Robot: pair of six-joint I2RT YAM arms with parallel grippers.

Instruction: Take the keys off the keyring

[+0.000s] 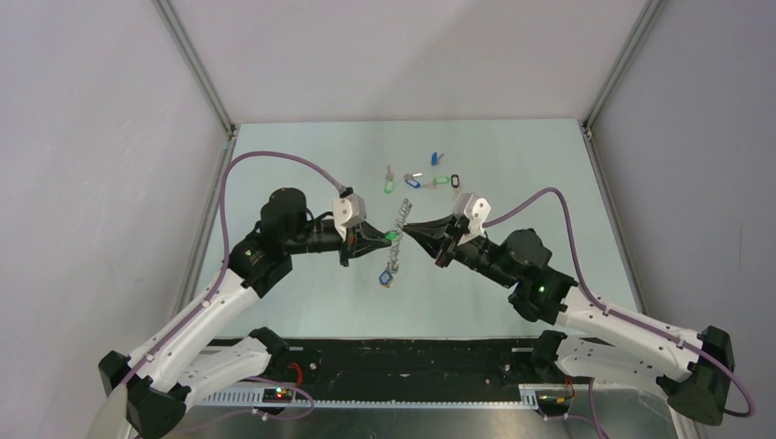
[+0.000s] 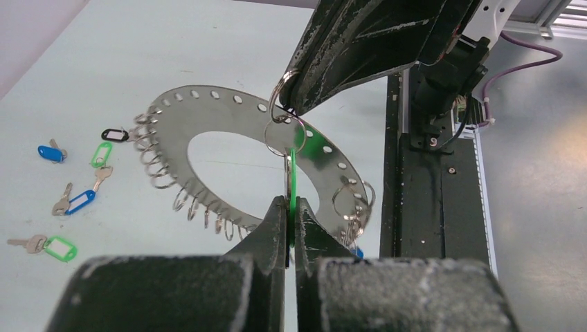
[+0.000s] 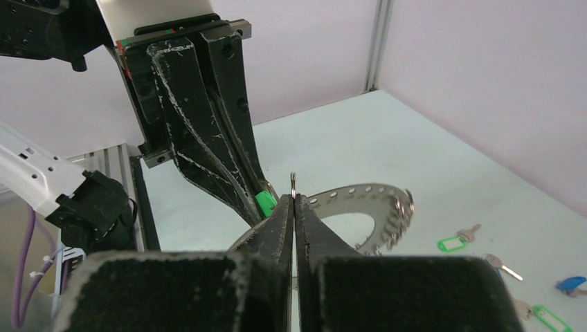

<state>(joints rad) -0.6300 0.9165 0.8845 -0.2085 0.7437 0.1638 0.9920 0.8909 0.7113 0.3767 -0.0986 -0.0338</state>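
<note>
Right now the keyring (image 2: 208,114) is hanging tilted between the two grippers near the middle of the table (image 1: 512,155), its flat grey band showing edge-on from above (image 1: 401,218); whether its lower edge is touching the surface I cannot tell. Small wire loops are fringing one side of its rim, and at least one blue-tagged key (image 1: 386,276) is dangling below it. The left gripper (image 2: 291,207) is pinching the green tag (image 2: 292,180) of one key, jaws narrowed tight onto the plastic, because the tag gives a firmer hold than the thin metal. The right gripper (image 3: 294,204) is reaching in from the opposite side, jaws clamped on the split ring (image 3: 293,181) that joins that key to a hole in the band. Gripped at both ends like this, the joint is probably being pulled or twisted apart, so the step in hand looks like freeing the green-tagged key. Further out, several loose keys (image 2: 76,202) with blue, green and black tags are lying apart on the table beyond the ring, suggesting the job is partly done.
</note>
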